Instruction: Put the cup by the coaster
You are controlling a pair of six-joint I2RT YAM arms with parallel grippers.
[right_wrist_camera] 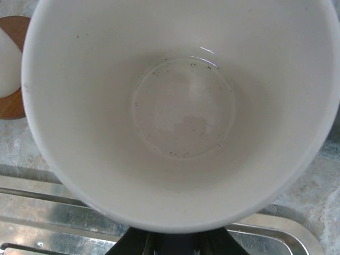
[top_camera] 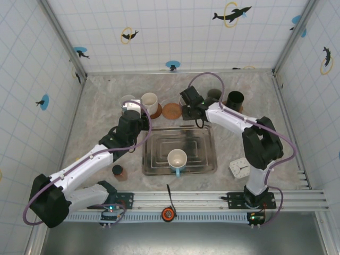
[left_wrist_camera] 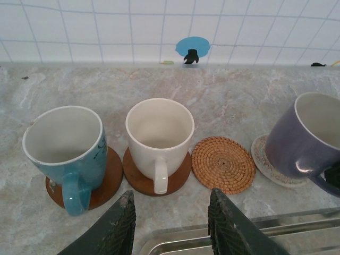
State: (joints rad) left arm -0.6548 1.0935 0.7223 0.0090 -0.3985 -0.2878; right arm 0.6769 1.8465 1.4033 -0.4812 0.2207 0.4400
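1. Purple-glazed ceramic mug [left_wrist_camera: 297, 141], white inside, hangs tilted near the far edge of the marble-patterned worktop [left_wrist_camera: 223, 101], about mid-width. Its base is over a pale round coaster [left_wrist_camera: 258, 154]. Whether the two touch cannot be told.
2. The right gripper [right_wrist_camera: 175, 243] is pinched almost closed on the mug, apparently at the handle side. Its fingers meet just below the rim in the right wrist view.
3. The left gripper [left_wrist_camera: 172, 220] stands partly open with nothing between its fingers [left_wrist_camera: 125, 218]. It hovers above the far rim of the stainless steel tray [left_wrist_camera: 297, 220] and faces the row of mugs.
4. A bare woven rattan coaster [left_wrist_camera: 223, 163] lies just to the left of the pale one. Further left, a cream ceramic mug [left_wrist_camera: 159, 133] stands on a dark wooden coaster [left_wrist_camera: 180, 171]. A blue ceramic mug [left_wrist_camera: 66, 143] stands on another brown wooden coaster [left_wrist_camera: 109, 180].
5. The purple mug should handle as a rigid, fairly weighty and brittle piece, with a glaze that is likely slick under the pads. Held by the handle alone, its weight sits off to one side, which would explain the lean. The handle loop or the rim wall look like the surest holds. Setting it down likely calls for levelling it first and lowering it gently, clear of the neighbouring coasters.
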